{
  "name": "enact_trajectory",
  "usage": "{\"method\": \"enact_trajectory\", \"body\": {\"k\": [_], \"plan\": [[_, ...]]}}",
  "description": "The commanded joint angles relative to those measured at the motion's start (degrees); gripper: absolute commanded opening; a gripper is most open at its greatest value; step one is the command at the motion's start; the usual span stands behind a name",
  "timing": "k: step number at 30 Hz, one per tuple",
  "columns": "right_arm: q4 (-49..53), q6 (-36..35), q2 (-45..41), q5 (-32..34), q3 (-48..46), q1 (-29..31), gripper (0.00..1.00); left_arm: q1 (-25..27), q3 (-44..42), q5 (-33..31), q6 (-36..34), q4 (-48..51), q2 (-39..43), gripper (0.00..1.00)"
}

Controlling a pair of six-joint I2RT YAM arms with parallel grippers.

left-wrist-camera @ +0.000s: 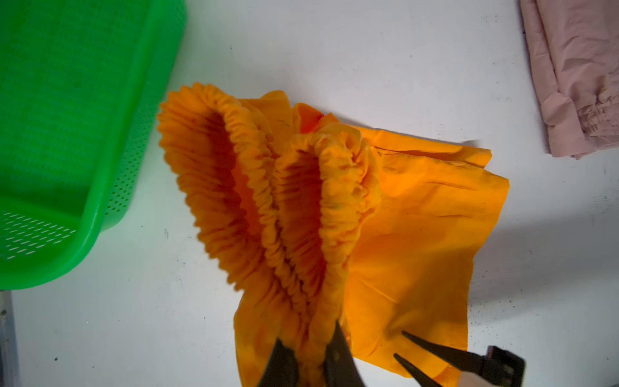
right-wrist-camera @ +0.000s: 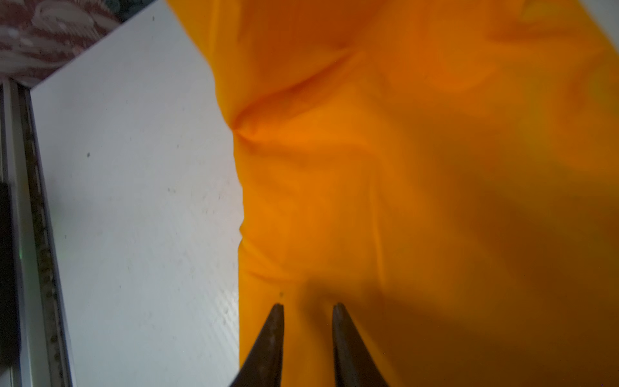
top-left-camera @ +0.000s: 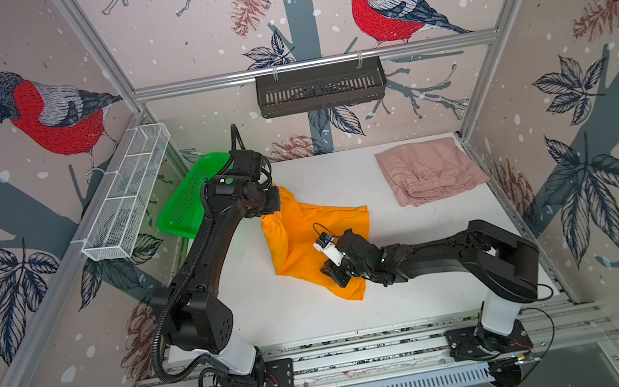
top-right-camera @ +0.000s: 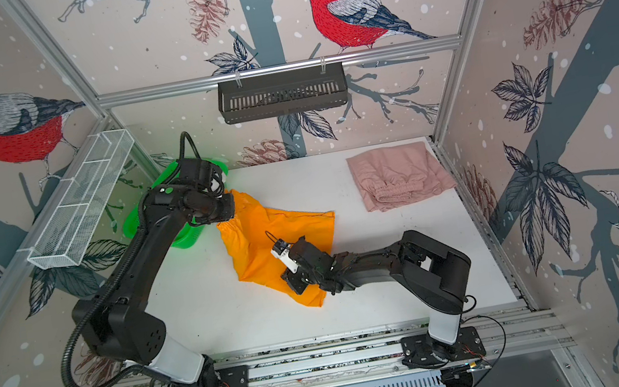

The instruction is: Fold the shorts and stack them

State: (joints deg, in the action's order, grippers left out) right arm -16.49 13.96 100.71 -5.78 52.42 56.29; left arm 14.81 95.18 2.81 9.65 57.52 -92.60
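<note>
left hand (left-wrist-camera: 307, 331): clamped on orange shorts (top-left-camera: 303, 242) waistband | right hand (right-wrist-camera: 308, 305): apart, low over them

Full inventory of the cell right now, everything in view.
orange shorts: 1, orange, mid-table, crumpled, waistband lifted
pink shorts: 1, dusty pink, folded, far right corner of table
basket: 1, green, far left of table, partly behind left arm
wire shelf: 1, white, left wall
rack: 1, black, back wall rail
table: 1, white
left gripper: 1, black, shut on orange shorts' waistband
right gripper: 1, black, jaws apart at orange shorts' near part
</note>
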Motion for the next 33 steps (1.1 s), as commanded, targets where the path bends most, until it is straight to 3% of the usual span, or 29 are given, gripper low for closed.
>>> {"method": "enact_trajectory", "body": {"k": [1,8,19,27,30,33], "plan": [[-1.0,0.8,2.5,-0.3,4.9,-2.2,0.22,0.0,1.5,-2.6,-0.5,1.6,0.5,0.0],[-3.4,2.0,19.4,-4.2,24.4,-8.4,0.04,0.0,3.3,-3.4,-1.5,2.8,-0.5,0.0],[-1.8,5.4,39.2,-5.8,46.3,-11.7,0.03,0.0,2.2,-3.8,-2.1,2.1,0.0,0.0],[-1.5,4.1,35.4,-7.8,43.7,-12.9,0.44,0.1,1.9,-1.7,-1.3,1.6,-0.5,0.0],[-6.1,3.8,26.5,-8.0,32.4,-13.0,0.53,0.3,1.9,-1.5,-0.1,1.1,-0.5,0.0],[-7.6,2.9,17.2,-8.2,19.9,-12.3,0.54,1.0,1.7,-2.1,1.5,1.1,-1.0,0.0]]}}
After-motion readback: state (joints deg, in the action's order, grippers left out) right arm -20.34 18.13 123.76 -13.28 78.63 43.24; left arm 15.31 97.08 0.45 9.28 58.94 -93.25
